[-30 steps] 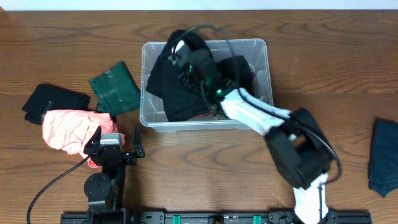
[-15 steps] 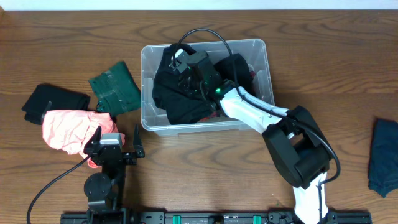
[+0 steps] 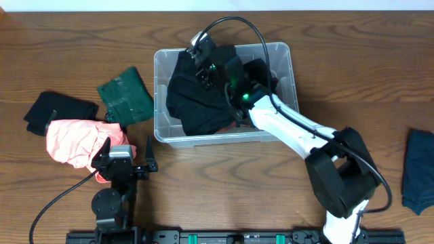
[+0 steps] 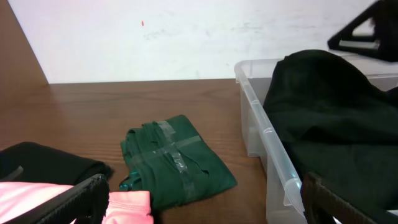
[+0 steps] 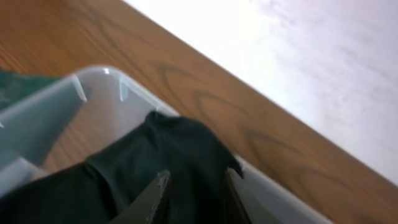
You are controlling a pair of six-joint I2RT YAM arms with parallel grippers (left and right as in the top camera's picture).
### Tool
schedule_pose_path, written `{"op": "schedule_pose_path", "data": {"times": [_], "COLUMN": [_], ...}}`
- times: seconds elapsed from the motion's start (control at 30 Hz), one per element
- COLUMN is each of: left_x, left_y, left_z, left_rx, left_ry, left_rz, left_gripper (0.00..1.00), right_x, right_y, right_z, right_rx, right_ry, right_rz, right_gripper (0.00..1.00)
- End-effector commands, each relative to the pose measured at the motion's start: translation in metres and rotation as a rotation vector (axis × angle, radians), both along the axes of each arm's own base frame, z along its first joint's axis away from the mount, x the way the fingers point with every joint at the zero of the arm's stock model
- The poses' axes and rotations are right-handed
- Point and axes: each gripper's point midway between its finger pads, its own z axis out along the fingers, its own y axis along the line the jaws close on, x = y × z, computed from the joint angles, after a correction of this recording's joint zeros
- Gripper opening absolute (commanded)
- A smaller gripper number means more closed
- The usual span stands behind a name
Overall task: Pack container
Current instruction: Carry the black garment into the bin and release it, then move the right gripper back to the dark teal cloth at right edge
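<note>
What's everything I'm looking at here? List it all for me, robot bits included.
container: one, clear plastic, middle of the table
black clothing: one heap, black, inside the container
green garment: one, dark green, folded, left of the container
black bundle: one, black, far left
pink garment: one, coral pink, left, near the front edge
blue garment: one, dark blue, right edge
table: one, brown wood
left arm's fingers: two, black, open, beside the pink garment
right arm's fingers: two, grey, part open, above the black clothing at the container's far side
</note>
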Motion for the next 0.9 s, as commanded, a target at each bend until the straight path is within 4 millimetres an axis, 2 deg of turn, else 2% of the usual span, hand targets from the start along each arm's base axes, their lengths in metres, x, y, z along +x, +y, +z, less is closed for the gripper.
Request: {"op": "schedule_pose_path", "data": {"times": [0.0,0.2,0.33,0.47,0.57,0.7,0.8,0.87], "left_x": [0.000,0.000,0.000,0.000,0.000,0.000,0.000,0.000], "left_y": [0.000,0.000,0.000,0.000,0.000,0.000,0.000,0.000], "left_z": [-0.015,-0.015,-0.015,-0.015,-0.015,-0.015,-0.015,-0.015], "left_rx": [-0.012,-0.012,-0.012,-0.012,-0.012,-0.012,-0.012,-0.012], "left_ry": [0.036,0.037,0.037,0.036,0.037,0.036,0.037,0.036], "left_rz": [-0.002,-0.002,-0.002,-0.002,-0.002,-0.002,-0.002,-0.002], "left_gripper": [0.98,0.98,0.98,0.98,0.98,0.98,0.98,0.98], "right_x": [0.006,0.012,0.009,0.005,0.007,0.006,0.002,-0.001], "right_y": [-0.004,-0.006,-0.011,-0.012,-0.010,-0.013,-0.036,-0.066], "right_z": [-0.034,-0.074,-0.102,-0.105,-0.083,-0.023,0.025,0.051], "right_rx": [-0.032,-0.063,-0.105,-0.119,-0.092,-0.037,-0.037,-0.071], "right_ry": [0.041,0.080,0.135,0.153,0.118,0.045,0.004,-0.014], "right_rz": [-0.030,-0.039,-0.042,-0.039,-0.038,-0.041,-0.107,-0.198], "right_gripper": [0.27,0.29,0.30,0.31,0.36,0.45,0.49,0.58]}}
